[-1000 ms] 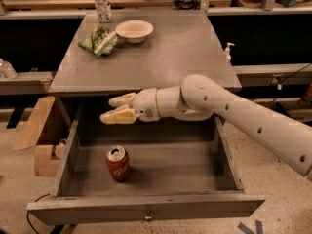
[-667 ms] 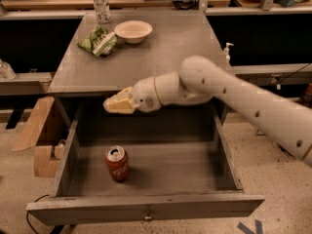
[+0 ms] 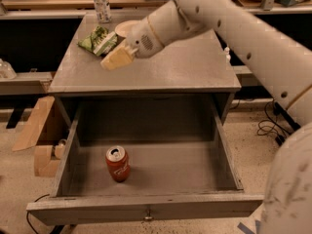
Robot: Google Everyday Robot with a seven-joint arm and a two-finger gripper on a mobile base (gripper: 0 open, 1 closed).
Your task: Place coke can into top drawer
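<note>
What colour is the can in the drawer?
The can is red, silver-topped, camera view; the claw hangs over the tabletop.

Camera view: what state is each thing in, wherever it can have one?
Drawer: pulled open.
Can: upright inside the drawer, front left, nothing touching it.
Bag: lying flat on the tabletop.
Gripper: over the tabletop beside the bag, holding nothing.
Bowl: upright, partly hidden by the arm.
Bottle: standing at the tabletop's back edge.
</note>
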